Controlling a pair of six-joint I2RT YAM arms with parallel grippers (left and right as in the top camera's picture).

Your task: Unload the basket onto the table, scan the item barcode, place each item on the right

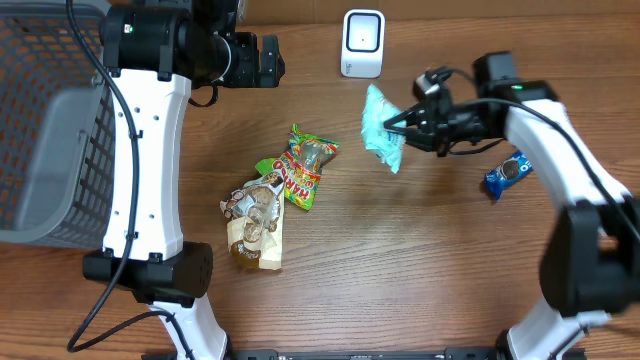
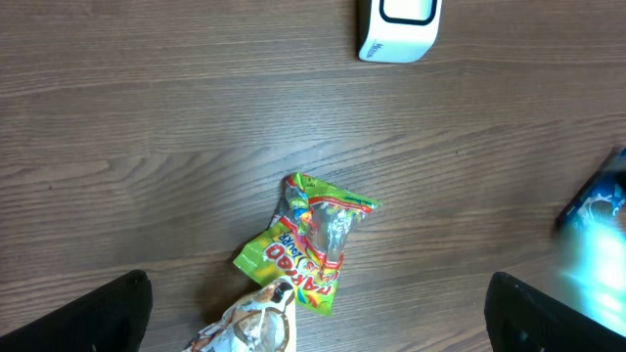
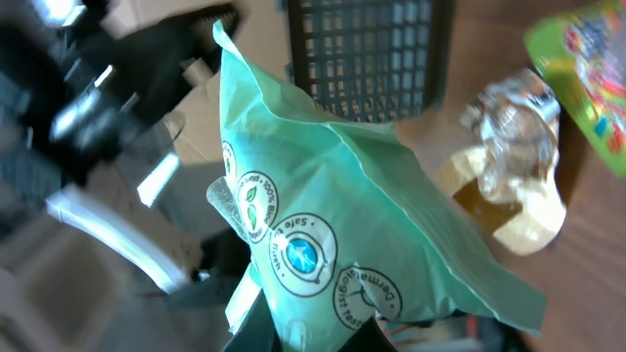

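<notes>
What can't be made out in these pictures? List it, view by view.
- Barcode of the mint-green plastic packet: none shows. The right wrist view shows only round logos, and the packet is too small in the overhead view.
- Fingertips of the right gripper: mostly hidden behind that packet in the right wrist view.
- The white box-shaped scanner: cut off by the top edge in the left wrist view.
- The blue cookie wrapper: print too small to read in the overhead view.

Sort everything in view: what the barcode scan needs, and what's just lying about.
In use: green packet, right gripper holding it, white scanner.
Lying about: candy bag, beige snack packet, blue cookie pack, basket.
</notes>
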